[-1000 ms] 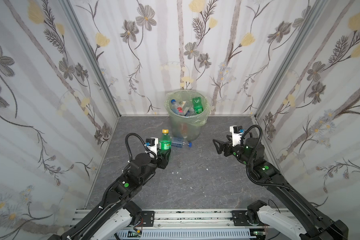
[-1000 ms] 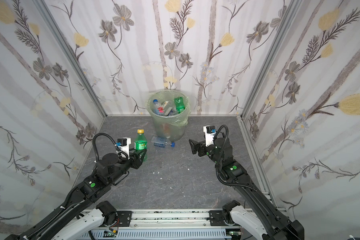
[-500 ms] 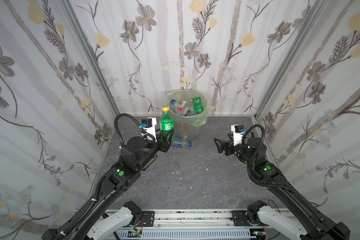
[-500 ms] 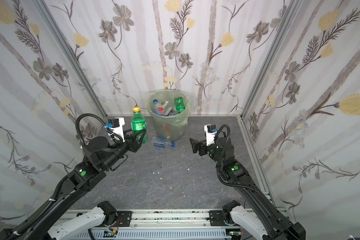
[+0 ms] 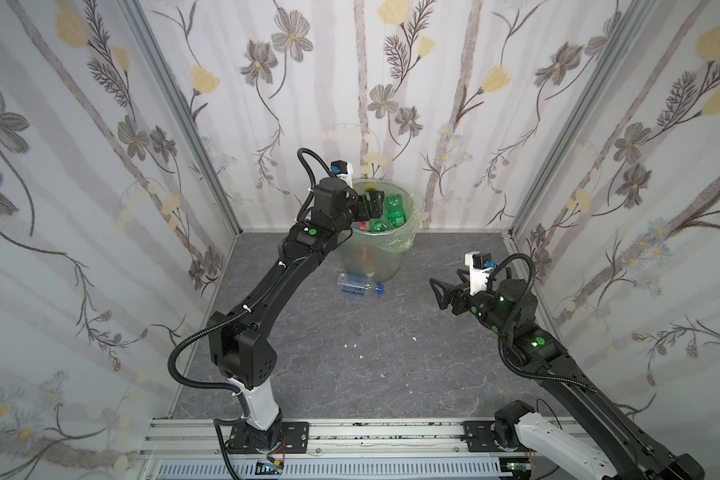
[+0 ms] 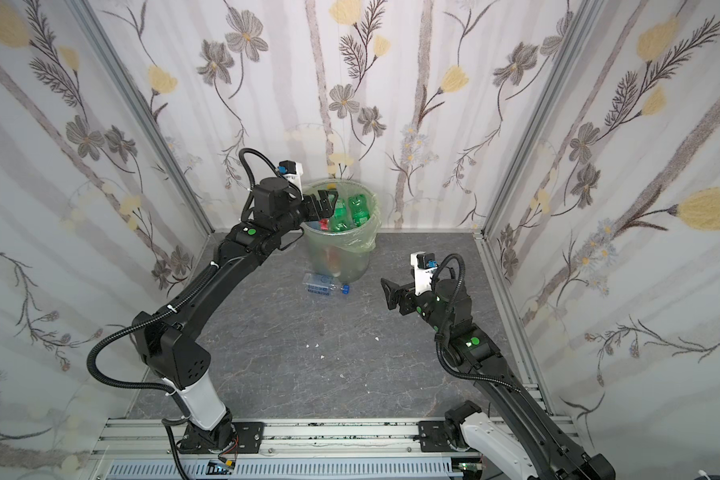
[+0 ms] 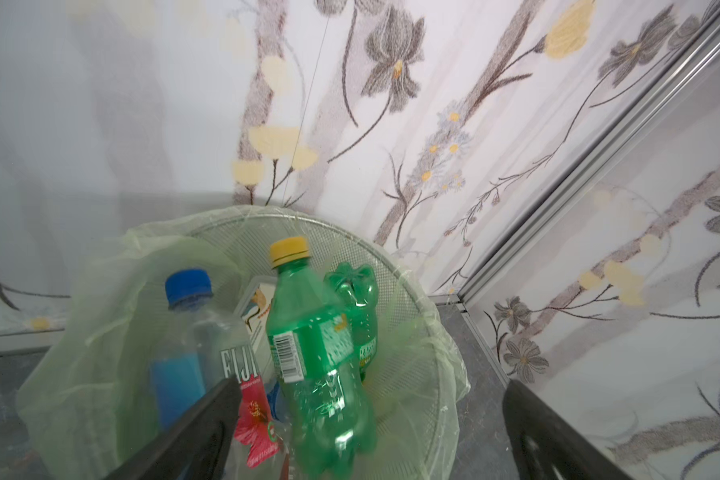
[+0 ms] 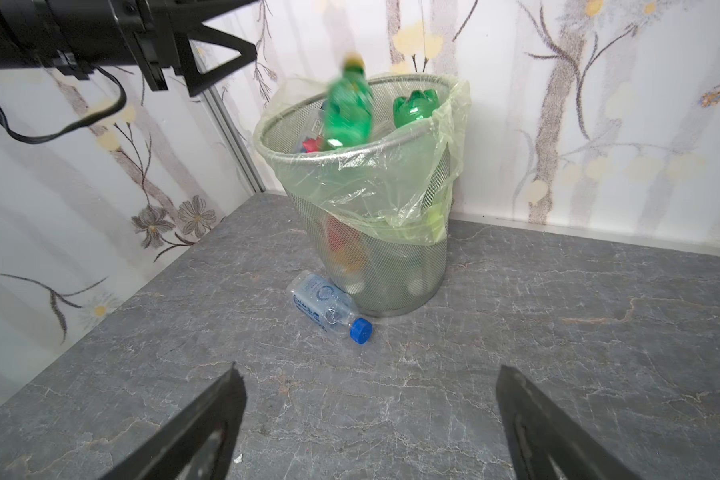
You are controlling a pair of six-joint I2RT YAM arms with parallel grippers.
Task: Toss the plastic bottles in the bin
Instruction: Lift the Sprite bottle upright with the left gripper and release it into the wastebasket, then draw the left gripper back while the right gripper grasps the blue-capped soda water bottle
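The bin [image 5: 406, 243] [image 6: 341, 257], a mesh bucket lined with a pale-green bag, stands at the back wall with several plastic bottles inside. My left gripper [image 5: 373, 203] [image 7: 371, 382] hangs open over its left rim. A green bottle with a yellow cap [image 7: 316, 357] [image 8: 348, 108] is loose between the wide jaws, upright and blurred, dropping into the bin. Beside it are a blue-capped clear bottle [image 7: 200, 332] and an upturned green bottle [image 7: 356, 299]. One clear bottle with a blue cap [image 5: 356, 286] [image 8: 325, 307] lies on the floor against the bin's foot. My right gripper [image 5: 437, 291] [image 8: 367, 370] is open and empty, right of that bottle.
Flowered walls close in the back and both sides, with aluminium corner posts [image 5: 528, 199]. The grey stone floor [image 5: 350, 365] carries a few white crumbs [image 5: 354, 345]. A metal rail [image 5: 350, 432] with both arm bases runs along the front edge.
My left arm has lifted the green bottle from the floor up over the bin and opened its jaws, letting the bottle go. The right arm has barely moved.
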